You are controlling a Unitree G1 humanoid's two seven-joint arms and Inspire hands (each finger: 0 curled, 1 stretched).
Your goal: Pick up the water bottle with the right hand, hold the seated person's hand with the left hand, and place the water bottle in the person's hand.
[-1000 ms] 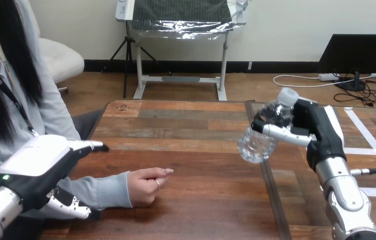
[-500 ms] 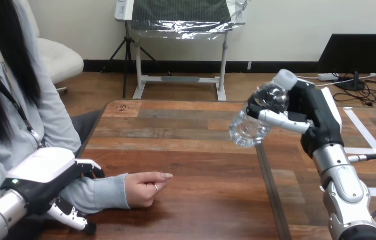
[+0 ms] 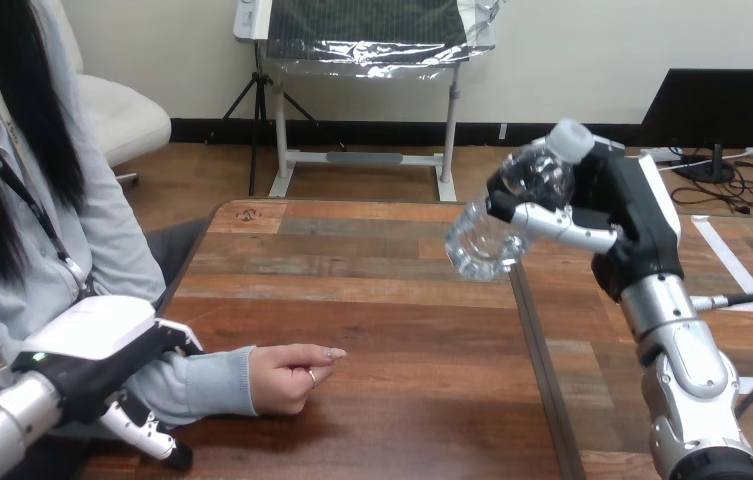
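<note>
**Bottle carried high at right, left hand at the person's sleeve**

Head view: the right hand (image 3: 634,212) is in the upper right of the frame, its fingers (image 3: 552,221) curled round a clear plastic water bottle (image 3: 507,212) and clamping it. The bottle hangs in the air above the wooden table (image 3: 382,300), tilted, with its white cap toward the upper right and its base toward the lower left. Compared with half a second ago, the bottle and right hand sit a little higher and further left in the frame.

The person's hand (image 3: 292,376) rests on the table at lower centre-left as a loose fist, in the same spot as before and well apart from the bottle.

The left hand (image 3: 92,355) is in the lower left corner, against the person's grey sleeve (image 3: 202,385) behind the wrist. It has moved lower, and whether it grips the forearm cannot be told.
</note>
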